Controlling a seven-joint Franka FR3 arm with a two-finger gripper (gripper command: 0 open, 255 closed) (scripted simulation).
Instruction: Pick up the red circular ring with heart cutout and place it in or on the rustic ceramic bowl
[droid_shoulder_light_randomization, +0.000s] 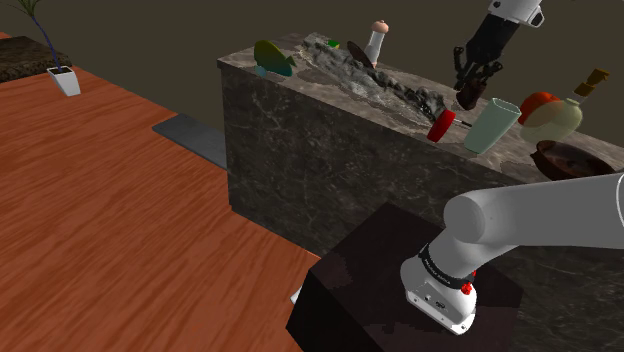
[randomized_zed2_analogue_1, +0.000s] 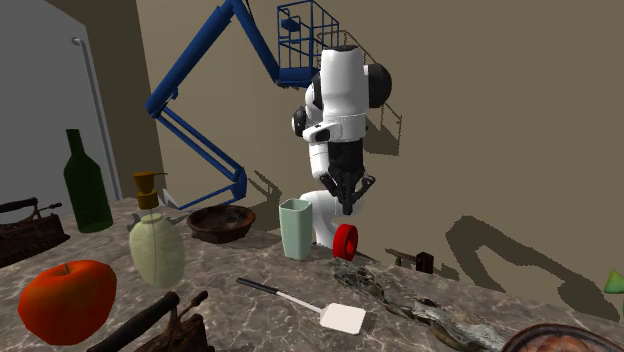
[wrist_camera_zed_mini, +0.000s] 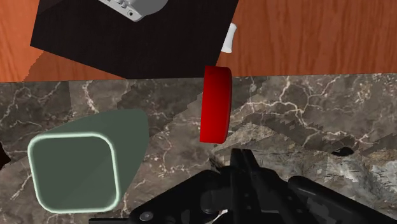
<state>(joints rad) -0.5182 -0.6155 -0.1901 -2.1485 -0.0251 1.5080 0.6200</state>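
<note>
Gripper (droid_shoulder_light_randomization: 470, 98) (randomized_zed2_analogue_1: 347, 208) (wrist_camera_zed_mini: 240, 167) poised above red ring (droid_shoulder_light_randomization: 441, 125) (randomized_zed2_analogue_1: 346, 241) (wrist_camera_zed_mini: 215, 104), fingers pressed together, clasping nothing.

Red ring upright on its edge on dark marble counter (droid_shoulder_light_randomization: 300, 150) (randomized_zed2_analogue_1: 250, 265) (wrist_camera_zed_mini: 305, 108), close to the edge facing the black stand (droid_shoulder_light_randomization: 370, 290) (wrist_camera_zed_mini: 127, 44), clear of the fingertips, just beside pale green cup (droid_shoulder_light_randomization: 491, 126) (randomized_zed2_analogue_1: 296, 229) (wrist_camera_zed_mini: 73, 172). Brown bowl (droid_shoulder_light_randomization: 575, 158) (randomized_zed2_analogue_1: 221, 222) beyond the cup from the ring, near pale bottle (droid_shoulder_light_randomization: 560, 115) (randomized_zed2_analogue_1: 157, 245) with brown stopper.
</note>
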